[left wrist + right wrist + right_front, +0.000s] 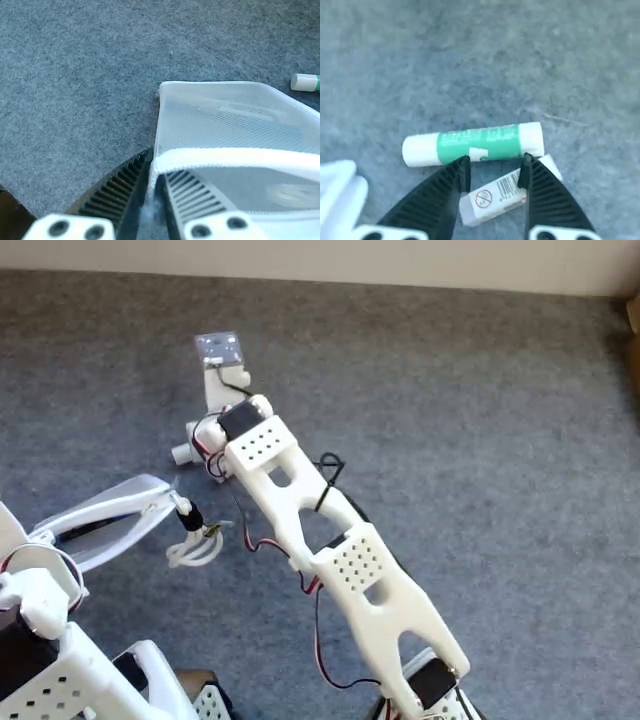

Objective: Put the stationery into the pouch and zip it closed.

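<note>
The left hand [156, 169] pinches the rim of the soft mesh pouch [225, 125], while the right hand [495, 167] is partly shut at the small white eraser beside the light, slippery glue stick [470, 144], probably best gripped mid-barrel.

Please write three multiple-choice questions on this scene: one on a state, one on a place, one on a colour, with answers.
1. The left gripper is: A) open B) shut on the pouch C) shut on a pen
2. The glue stick lies: A) on the grey surface B) inside the pouch C) on a plate
3. Its label is: A) red B) yellow C) green
Answers: 1 B, it pinches the pouch's edge; 2 A, it lies on the surface before the partly shut right gripper; 3 C, a green band shows between white ends.
</note>
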Robot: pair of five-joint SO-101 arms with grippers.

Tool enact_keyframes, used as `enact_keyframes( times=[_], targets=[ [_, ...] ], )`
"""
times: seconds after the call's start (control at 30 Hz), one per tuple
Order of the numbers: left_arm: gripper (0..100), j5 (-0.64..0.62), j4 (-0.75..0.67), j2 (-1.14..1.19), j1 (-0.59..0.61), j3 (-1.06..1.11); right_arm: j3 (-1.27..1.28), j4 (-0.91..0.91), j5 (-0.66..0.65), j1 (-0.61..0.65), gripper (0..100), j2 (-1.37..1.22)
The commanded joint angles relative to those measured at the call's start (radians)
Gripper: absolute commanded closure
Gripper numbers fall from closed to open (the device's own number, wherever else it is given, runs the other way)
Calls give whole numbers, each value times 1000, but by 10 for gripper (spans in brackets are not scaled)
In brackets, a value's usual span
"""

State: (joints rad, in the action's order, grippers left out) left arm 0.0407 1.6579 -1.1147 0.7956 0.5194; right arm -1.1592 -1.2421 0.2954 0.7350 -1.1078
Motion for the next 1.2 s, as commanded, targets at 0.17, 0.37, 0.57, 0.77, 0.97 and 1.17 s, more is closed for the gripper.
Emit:
enact_keyframes(
  times=[0.17, 0.37, 0.57, 0.77, 0.97, 1.17],
  targets=[
    [993, 8, -6, 22, 1, 1, -12, -122, -245, -33, 836, -1],
    [993, 8, -6, 22, 1, 1, -159, -332, -315, -39, 836, -2],
    [993, 8, -6, 22, 1, 1, -286, -519, -316, -42, 836, -5],
    [993, 8, -6, 22, 5, 1, -329, -522, -318, -88, 836, -1],
    [993, 8, -6, 22, 1, 1, -332, -526, -408, -101, 836, 1],
    [993, 8, -6, 22, 1, 1, -300, -526, -408, -102, 836, 91]
  ],
)
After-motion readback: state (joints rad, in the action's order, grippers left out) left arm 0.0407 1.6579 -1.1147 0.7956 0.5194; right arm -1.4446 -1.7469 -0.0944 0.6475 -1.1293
